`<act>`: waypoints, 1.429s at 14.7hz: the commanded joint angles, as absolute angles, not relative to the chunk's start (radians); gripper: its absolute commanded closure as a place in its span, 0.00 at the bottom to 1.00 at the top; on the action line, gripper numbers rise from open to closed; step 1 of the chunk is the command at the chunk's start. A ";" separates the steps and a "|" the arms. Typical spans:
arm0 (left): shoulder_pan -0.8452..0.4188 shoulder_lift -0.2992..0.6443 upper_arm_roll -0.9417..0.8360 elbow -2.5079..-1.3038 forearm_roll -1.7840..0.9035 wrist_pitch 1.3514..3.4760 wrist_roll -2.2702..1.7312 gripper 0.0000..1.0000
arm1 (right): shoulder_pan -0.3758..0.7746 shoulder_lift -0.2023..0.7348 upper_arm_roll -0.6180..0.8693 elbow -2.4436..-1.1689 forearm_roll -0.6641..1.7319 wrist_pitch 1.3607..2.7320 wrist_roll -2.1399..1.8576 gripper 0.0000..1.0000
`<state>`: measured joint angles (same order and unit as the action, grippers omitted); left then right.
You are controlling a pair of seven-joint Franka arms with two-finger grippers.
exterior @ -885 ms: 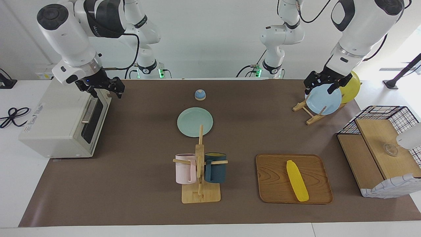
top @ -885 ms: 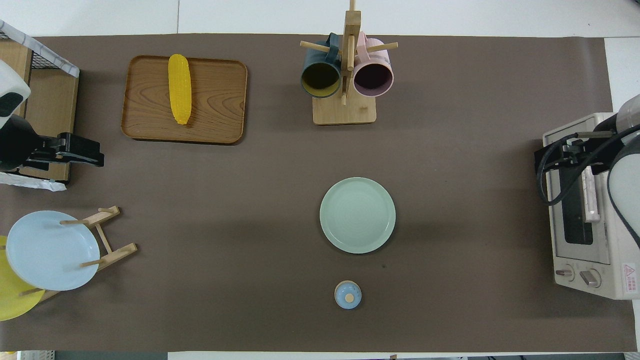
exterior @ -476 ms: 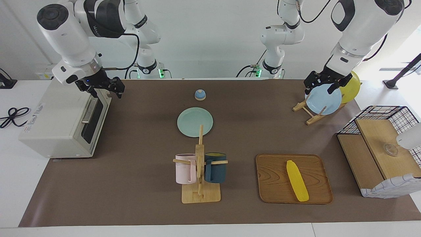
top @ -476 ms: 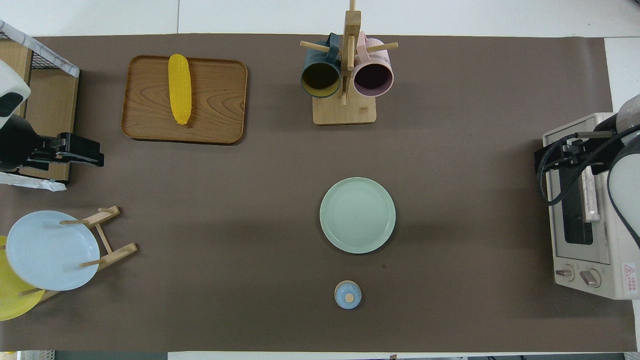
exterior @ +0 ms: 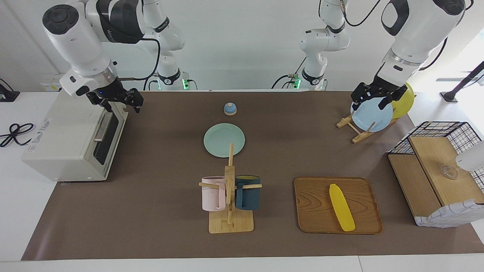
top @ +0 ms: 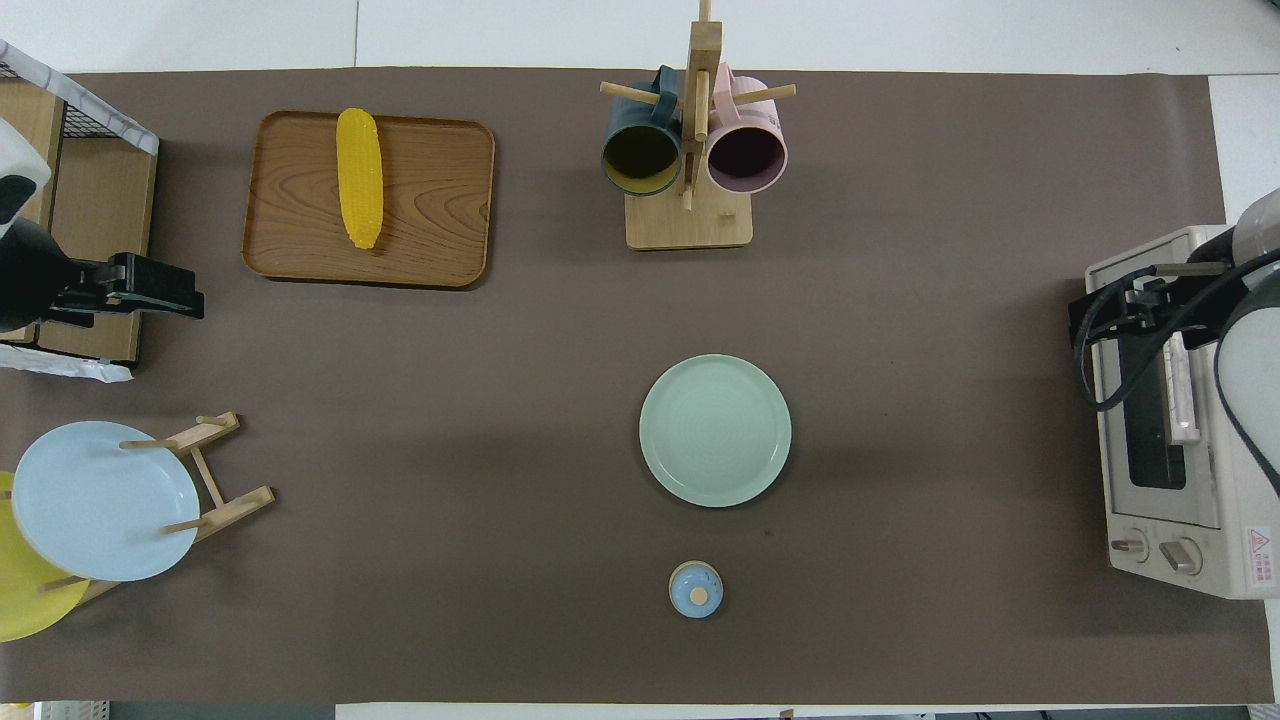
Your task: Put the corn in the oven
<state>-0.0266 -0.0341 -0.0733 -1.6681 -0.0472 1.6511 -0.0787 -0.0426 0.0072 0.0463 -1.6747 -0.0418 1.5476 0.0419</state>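
Note:
The yellow corn (exterior: 341, 207) (top: 359, 177) lies on a wooden tray (exterior: 314, 204) (top: 430, 200) toward the left arm's end of the table. At the right arm's end stands the off-white oven (exterior: 72, 139) (top: 1170, 440), its dark glass door shut. My right gripper (exterior: 121, 105) (top: 1100, 320) hangs open just above the oven's top front edge, close to the silver handle (exterior: 102, 126). High above the table, between the plate rack and the tray, my left gripper (exterior: 371, 100) (top: 180, 300) is open and holds nothing.
A mug stand (exterior: 230, 200) with a pink and a dark blue mug sits mid-table, beside the tray. A green plate (exterior: 224, 139) and a small blue knobbed lid (exterior: 230, 108) lie nearer the robots. The plate rack (exterior: 372, 115) and a wire-and-wood basket shelf (exterior: 438, 170) flank the tray.
My left gripper has barely moved. The right gripper, the corn and the oven have not moved.

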 commanded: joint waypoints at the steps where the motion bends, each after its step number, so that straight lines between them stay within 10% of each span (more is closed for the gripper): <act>1: -0.011 0.010 -0.086 -1.680 -0.034 1.722 -0.081 0.00 | -0.052 0.003 0.049 -1.666 -0.012 1.526 0.026 0.00; 10: -0.093 0.591 -0.081 -1.300 -0.048 1.870 -0.089 0.00 | -0.071 -0.020 0.049 -1.680 -0.012 1.529 0.011 0.00; 14: -0.098 0.712 -0.058 -1.160 -0.046 1.879 -0.092 0.00 | -0.127 -0.049 0.046 -1.758 -0.012 1.617 -0.090 0.94; 21: -0.101 0.771 -0.051 -1.161 -0.044 2.020 -0.091 0.00 | -0.204 -0.097 0.043 -1.979 -0.089 1.847 -0.224 1.00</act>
<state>-0.0918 0.7286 -0.0626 -1.1939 -0.0519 1.9860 -0.0867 -0.1935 -0.0463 0.0350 -1.8735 -0.0519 1.7663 -0.1947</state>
